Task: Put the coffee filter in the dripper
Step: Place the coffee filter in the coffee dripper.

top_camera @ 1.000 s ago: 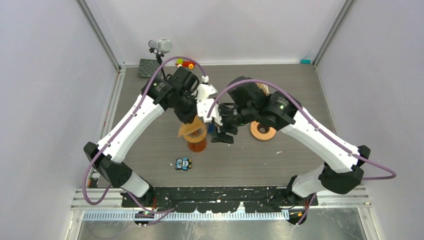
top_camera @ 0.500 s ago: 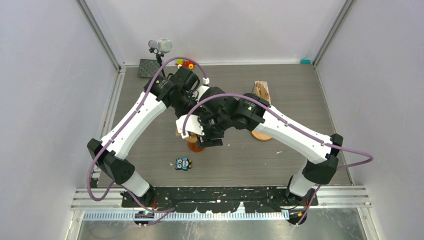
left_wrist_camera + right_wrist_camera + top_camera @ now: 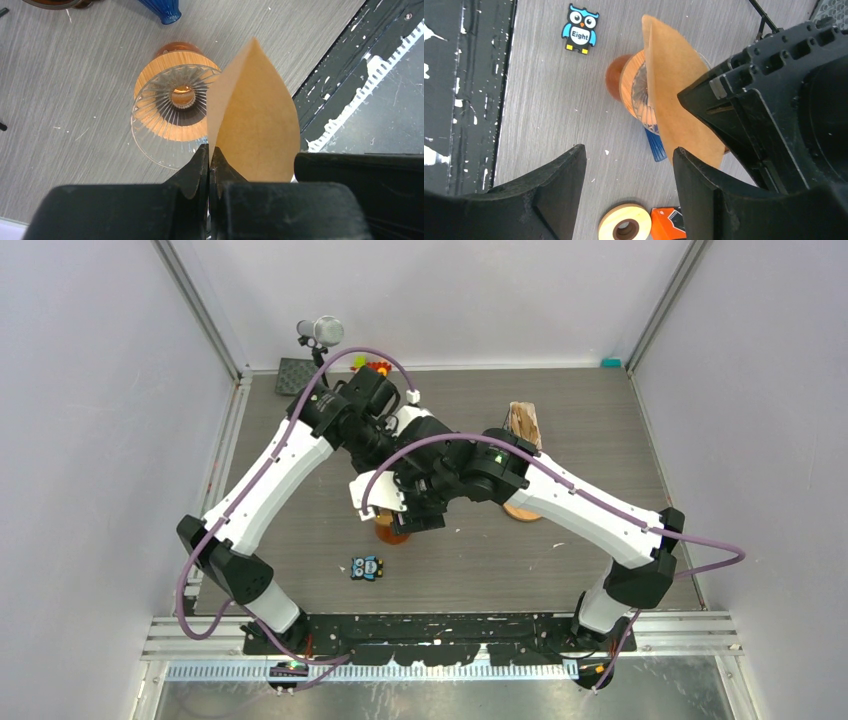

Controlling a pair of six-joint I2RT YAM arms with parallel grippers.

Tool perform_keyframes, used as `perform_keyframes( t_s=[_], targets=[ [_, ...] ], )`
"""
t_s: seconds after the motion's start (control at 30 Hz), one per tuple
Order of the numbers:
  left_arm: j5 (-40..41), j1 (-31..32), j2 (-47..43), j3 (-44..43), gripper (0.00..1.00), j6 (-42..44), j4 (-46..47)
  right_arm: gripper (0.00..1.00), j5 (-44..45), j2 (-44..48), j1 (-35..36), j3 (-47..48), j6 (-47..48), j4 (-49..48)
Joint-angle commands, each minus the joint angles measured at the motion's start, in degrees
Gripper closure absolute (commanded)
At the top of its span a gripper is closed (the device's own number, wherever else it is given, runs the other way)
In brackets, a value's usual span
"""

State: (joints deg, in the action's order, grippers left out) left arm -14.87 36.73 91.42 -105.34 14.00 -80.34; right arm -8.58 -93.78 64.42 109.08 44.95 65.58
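A brown paper coffee filter [image 3: 255,120] is pinched by its edge in my left gripper [image 3: 210,154], which is shut on it. The filter hangs folded, above and just right of the clear ribbed glass dripper [image 3: 172,107] standing on an orange-brown glass base. In the right wrist view the filter [image 3: 674,95] stands on edge in front of the dripper [image 3: 634,85]. My right gripper [image 3: 629,150] is open with nothing between its fingers, its right finger close to the filter's lower edge. From above, the right arm covers most of the dripper [image 3: 388,533].
An owl sticker [image 3: 366,568] lies in front of the dripper. A wooden ring [image 3: 625,224] and an orange box [image 3: 669,222] lie beyond it, with a blue ribbed object [image 3: 655,144] close by. A brown stack [image 3: 524,420] sits at the back right, a microphone [image 3: 320,332] at the back left.
My right arm has swung left over the dripper and now covers the filter from above. The left gripper has kept hold of the filter, shifting slightly.
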Motion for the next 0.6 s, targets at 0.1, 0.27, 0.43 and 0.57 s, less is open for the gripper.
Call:
perform_keyframes(
  t_s=[0.1, 0.27, 0.43, 0.57],
  targets=[
    [-2.2, -0.2, 0.9, -2.3, 1.00, 0.5, -2.2, 0.32, 3.5, 0.9, 0.3, 1.5, 1.0, -2.0],
    [-3.2, -0.2, 1.5, -3.0, 1.00, 0.5, -2.8, 0.32, 3.5, 0.0, 0.4, 1.4, 2.2, -1.3],
    [-3.6, -0.3, 1.6, -3.1, 1.00, 0.5, -3.1, 0.32, 2.5, -0.9, 0.4, 0.9, 3.4, -0.8],
    [-3.8, -0.2, 1.6, -3.5, 1.00, 0.6, -3.7, 0.33, 2.8, -1.9, 0.4, 0.4, 4.0, -1.0]
  ],
)
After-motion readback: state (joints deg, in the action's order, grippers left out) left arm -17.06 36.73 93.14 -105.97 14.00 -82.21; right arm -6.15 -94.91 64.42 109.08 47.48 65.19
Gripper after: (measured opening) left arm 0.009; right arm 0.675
